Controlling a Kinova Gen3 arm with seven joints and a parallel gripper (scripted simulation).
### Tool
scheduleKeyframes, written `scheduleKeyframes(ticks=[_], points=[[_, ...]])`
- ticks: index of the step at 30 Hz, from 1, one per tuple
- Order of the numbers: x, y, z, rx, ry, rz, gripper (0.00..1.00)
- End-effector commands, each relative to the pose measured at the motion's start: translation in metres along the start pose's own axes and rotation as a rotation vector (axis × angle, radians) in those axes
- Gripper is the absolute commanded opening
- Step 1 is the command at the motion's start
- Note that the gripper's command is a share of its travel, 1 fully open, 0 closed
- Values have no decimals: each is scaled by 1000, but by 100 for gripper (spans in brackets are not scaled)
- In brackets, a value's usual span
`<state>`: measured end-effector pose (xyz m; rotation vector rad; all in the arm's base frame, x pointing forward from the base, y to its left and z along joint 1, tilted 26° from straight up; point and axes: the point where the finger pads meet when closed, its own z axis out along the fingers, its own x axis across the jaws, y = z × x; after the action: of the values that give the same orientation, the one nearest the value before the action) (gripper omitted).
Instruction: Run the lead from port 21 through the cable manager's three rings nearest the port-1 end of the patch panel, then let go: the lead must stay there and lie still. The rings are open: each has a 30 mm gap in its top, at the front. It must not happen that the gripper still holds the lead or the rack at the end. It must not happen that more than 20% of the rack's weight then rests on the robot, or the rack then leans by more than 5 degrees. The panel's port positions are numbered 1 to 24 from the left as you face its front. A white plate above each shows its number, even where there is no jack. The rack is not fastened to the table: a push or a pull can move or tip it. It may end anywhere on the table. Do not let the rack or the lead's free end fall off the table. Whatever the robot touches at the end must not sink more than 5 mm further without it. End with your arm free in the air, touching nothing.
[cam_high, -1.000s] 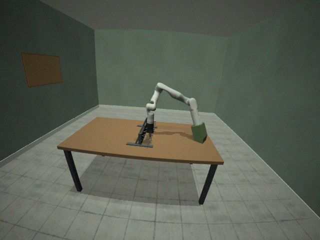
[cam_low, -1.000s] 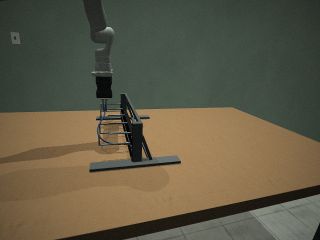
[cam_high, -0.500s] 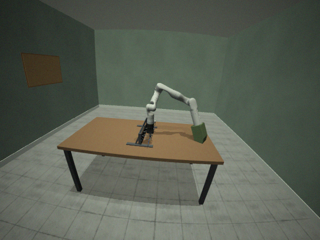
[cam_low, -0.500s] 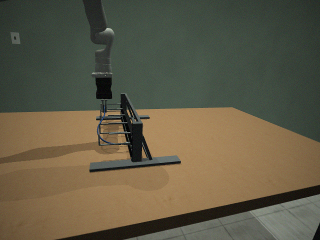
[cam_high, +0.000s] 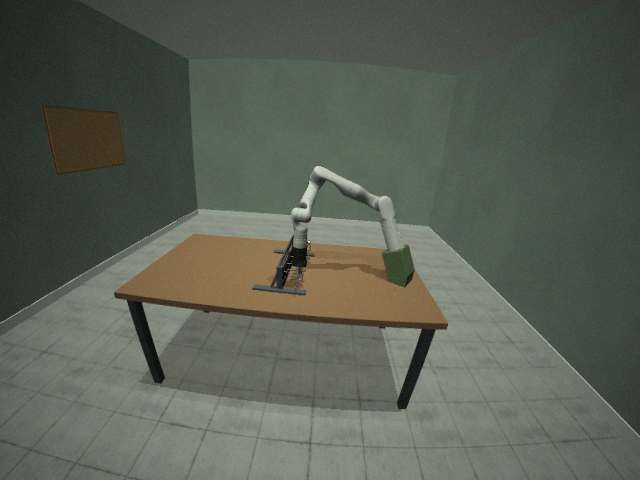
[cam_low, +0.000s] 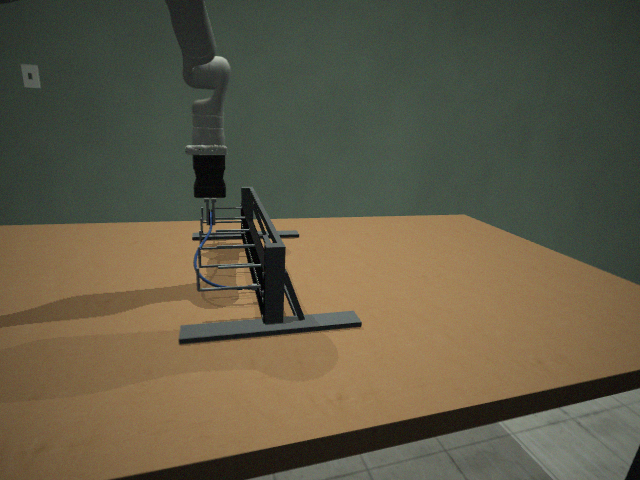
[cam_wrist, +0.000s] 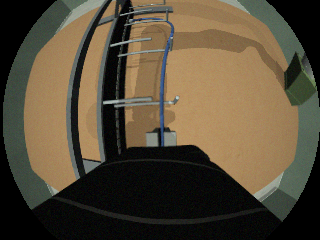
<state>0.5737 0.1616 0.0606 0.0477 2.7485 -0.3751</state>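
Gripper (cam_low: 208, 206): clenched on the blue lead (cam_low: 197, 256), pointing down at the far rings (cam_low: 221, 208).
Lead: bows out from the rack (cam_low: 272, 268) front along the ring row; seating unclear.
Rack: upright on table (cam_low: 465, 289), unfastened.
Handling advice: lower straight through each top gap; avoid side pull; release only with slack.
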Motion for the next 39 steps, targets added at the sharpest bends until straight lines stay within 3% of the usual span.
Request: scheduleKeyframes(ticks=[1, 23, 39], points=[[-4, 0, -1, -2, -2, 2, 0], [-33, 0, -1, -2, -2, 2, 0], [-37, 0, -1, -2, -2, 2, 0]])
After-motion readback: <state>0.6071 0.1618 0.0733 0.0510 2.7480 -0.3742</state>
